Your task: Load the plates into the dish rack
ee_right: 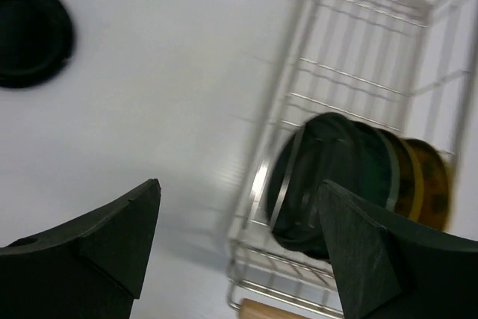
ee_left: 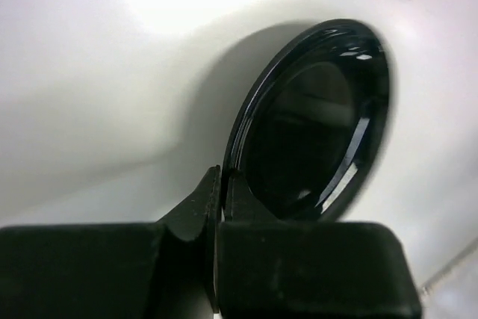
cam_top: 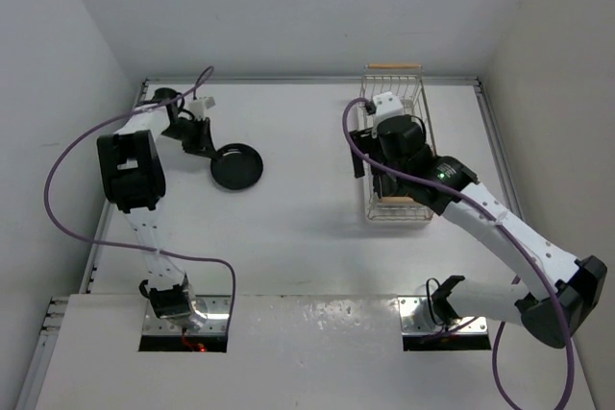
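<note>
White counter (cam_top: 298, 237) fills the overhead view, boxed in by pale walls. At two o'clock on it stands the wire dish rack (cam_top: 421, 108), with a row of plates (ee_right: 336, 177) on edge at its near end, dark ones in front and a yellow one (ee_right: 432, 181) at the back. My right arm (cam_top: 500, 228) reaches over the rack's near left corner, and my right jaws are spread wide and empty. My left arm (cam_top: 130, 170) stretches toward ten o'clock, wrist bent down to the counter. There the glossy black plate (ee_left: 314, 125) lies well apart from the rack. My left jaws are clenched on its rim, at the plate's own ten o'clock edge. I judge it stiff, light, brittle and slick with glaze. A thin rim pinch may let it swing or slip, so the lift should be slow.
</note>
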You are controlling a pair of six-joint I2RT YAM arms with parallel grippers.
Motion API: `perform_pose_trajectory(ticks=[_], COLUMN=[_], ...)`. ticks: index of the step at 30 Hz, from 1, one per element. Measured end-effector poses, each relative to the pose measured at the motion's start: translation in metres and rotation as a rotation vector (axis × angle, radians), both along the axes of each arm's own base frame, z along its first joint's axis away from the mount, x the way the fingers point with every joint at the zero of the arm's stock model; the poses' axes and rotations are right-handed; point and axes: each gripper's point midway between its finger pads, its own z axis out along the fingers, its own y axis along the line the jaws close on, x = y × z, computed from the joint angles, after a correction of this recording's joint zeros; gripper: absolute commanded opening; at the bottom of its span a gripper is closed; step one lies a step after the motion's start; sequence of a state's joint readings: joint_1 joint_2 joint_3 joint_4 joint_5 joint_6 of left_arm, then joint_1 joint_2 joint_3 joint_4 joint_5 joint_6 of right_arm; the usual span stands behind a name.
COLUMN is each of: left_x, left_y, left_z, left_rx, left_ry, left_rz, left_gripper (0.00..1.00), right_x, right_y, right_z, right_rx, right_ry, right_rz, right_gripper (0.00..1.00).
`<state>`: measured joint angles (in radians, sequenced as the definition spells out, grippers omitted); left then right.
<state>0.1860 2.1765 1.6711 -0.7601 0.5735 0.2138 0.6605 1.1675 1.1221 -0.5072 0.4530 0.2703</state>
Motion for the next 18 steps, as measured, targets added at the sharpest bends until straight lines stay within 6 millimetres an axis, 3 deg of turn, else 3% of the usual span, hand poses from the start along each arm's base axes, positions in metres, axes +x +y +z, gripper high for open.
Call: perform_pose_trajectory(ticks=[4, 8, 11, 14, 15, 18], left_x=[-0.024, -0.048, -0.082, -0.112, -0.118, -0.132], left_y=[-0.048, -0.114, -0.158, -0.176, -0.179, -0.182], left_z=[0.054, 0.146, 0.204, 0.226, 0.226, 0.22], left_rx=[-0.032, -0.055, -0.109, -0.156, -0.166, -0.181], left_ry=[-0.075, -0.302, -0.444, -0.482, -0.475, -0.447], left_rz=[-0.164, -0.364, -0.507, -0.602, -0.625, -0.676], left_gripper=[0.0, 0.0, 0.0, 0.0, 0.0, 0.0], right_x=[-0.006, -0.015, -0.016, -0.013, -0.012, -0.011], right_y=[0.055, 0.105, 0.129, 0.142, 0.146, 0.157], right_z=[-0.021, -0.042, -0.046, -0.044, -0.043, -0.036], right_rx=[0.065, 0.126, 0.187, 0.235, 0.254, 0.316], right_ry=[0.077, 0.144, 0.161, 0.154, 0.151, 0.14], right_rz=[0.195, 0.353, 0.415, 0.441, 0.446, 0.468], right_gripper=[0.84, 0.84, 0.85, 0.79, 0.65, 0.37])
